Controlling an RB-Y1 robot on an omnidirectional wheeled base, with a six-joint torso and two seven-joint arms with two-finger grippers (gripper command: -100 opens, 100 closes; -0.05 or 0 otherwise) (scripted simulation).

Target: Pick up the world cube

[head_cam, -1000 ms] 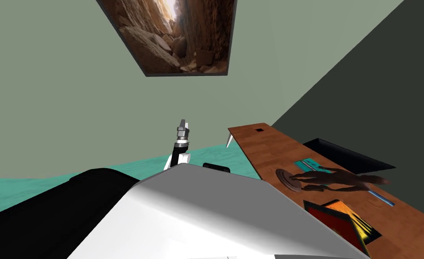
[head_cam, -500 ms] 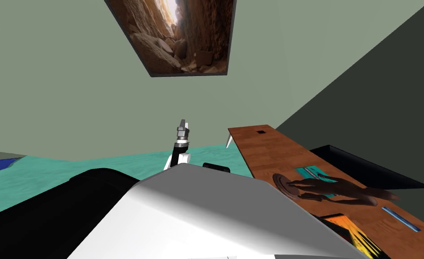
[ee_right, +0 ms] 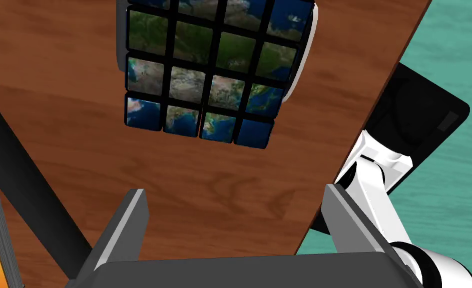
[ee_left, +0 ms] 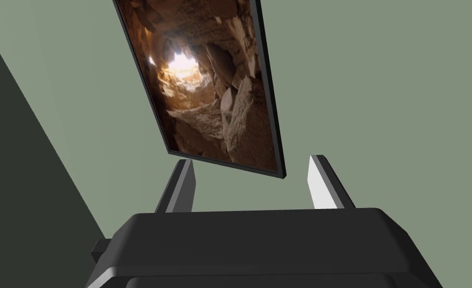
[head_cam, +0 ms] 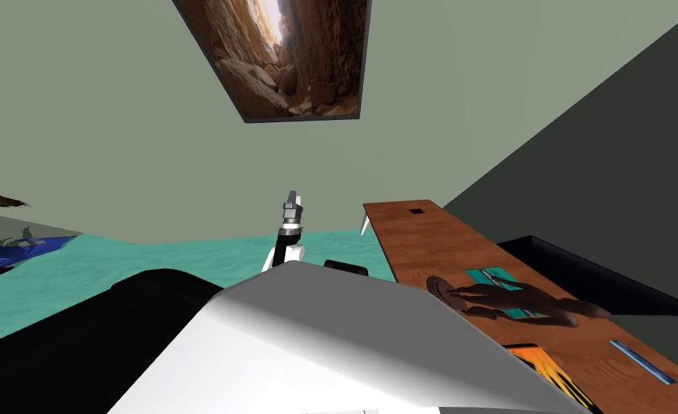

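A wooden table (ee_right: 204,175) is seen right under the right gripper (ee_right: 234,200), with teal floor (ee_right: 455,190) past its edge. The sage-green wall (head_cam: 114,108) is hung with a framed canyon picture (head_cam: 294,57), and a darker wall (head_cam: 617,144) is met behind the table.

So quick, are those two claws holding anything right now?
Left gripper: open, holding nothing.
Right gripper: open, empty; the world cube lies ahead of its fingers, ungrasped.
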